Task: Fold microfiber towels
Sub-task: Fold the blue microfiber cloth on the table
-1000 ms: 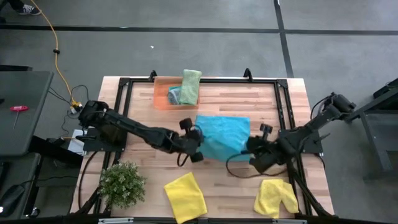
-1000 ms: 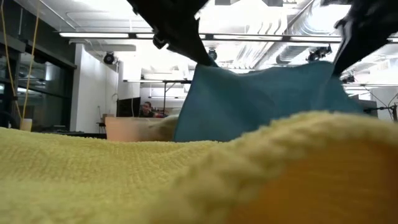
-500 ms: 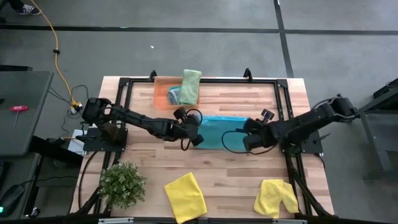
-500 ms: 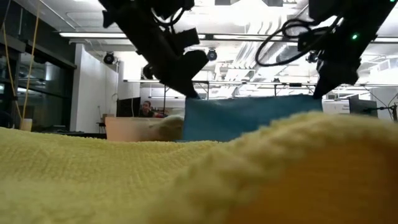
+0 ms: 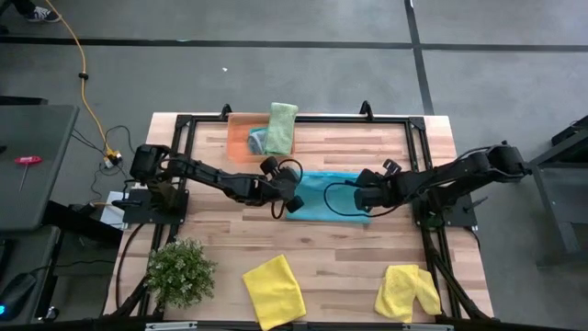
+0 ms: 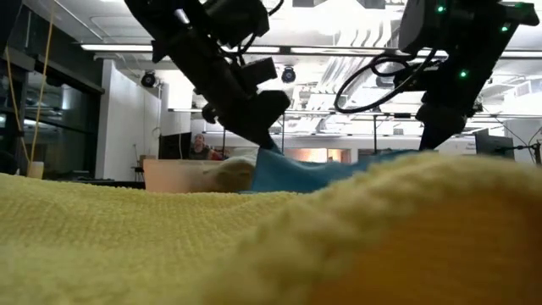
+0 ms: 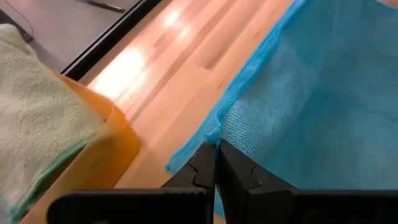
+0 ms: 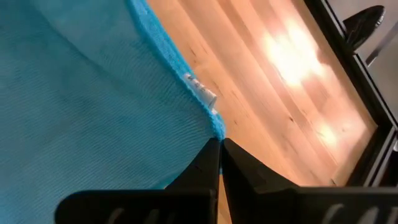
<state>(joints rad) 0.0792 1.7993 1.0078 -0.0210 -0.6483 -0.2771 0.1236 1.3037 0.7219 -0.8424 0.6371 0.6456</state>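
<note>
A teal-blue microfiber towel (image 5: 329, 195) lies doubled over at the table's middle, and it also shows in the low view (image 6: 313, 172). My left gripper (image 5: 294, 200) is shut on its left corner and my right gripper (image 5: 361, 198) on its right corner, both low over the table. Two yellow towels (image 5: 274, 291) (image 5: 407, 291) lie flat near the front edge. A light green towel (image 5: 281, 127) and a grey one (image 5: 257, 140) rest in the orange tray (image 5: 237, 145). My left gripper pinches the teal towel's corner (image 7: 213, 135) between its two fingertips, slanting down toward the far side. The cloth falls away slack from the fingers onto the table. One layer or several, I cannot tell. My right gripper pinches the towel's other corner (image 8: 217, 132) between its two fingertips, just past the white label (image 8: 203, 91) on the edge. The fingers slant down toward the far side. The cloth spreads slack from them onto the table.
A small green plant (image 5: 180, 269) stands at the front left. A black frame (image 5: 418, 147) runs round the table's edges. Bare wood lies between the teal towel and the yellow towels. One yellow towel fills the low view's foreground (image 6: 254, 246).
Both grippers have gone toward the table's far edge and down, each keeping its corner. The teal towel's near edge, held high before, has been carried over the rest of the cloth and lowered. The towel now lies doubled and shorter front to back.
</note>
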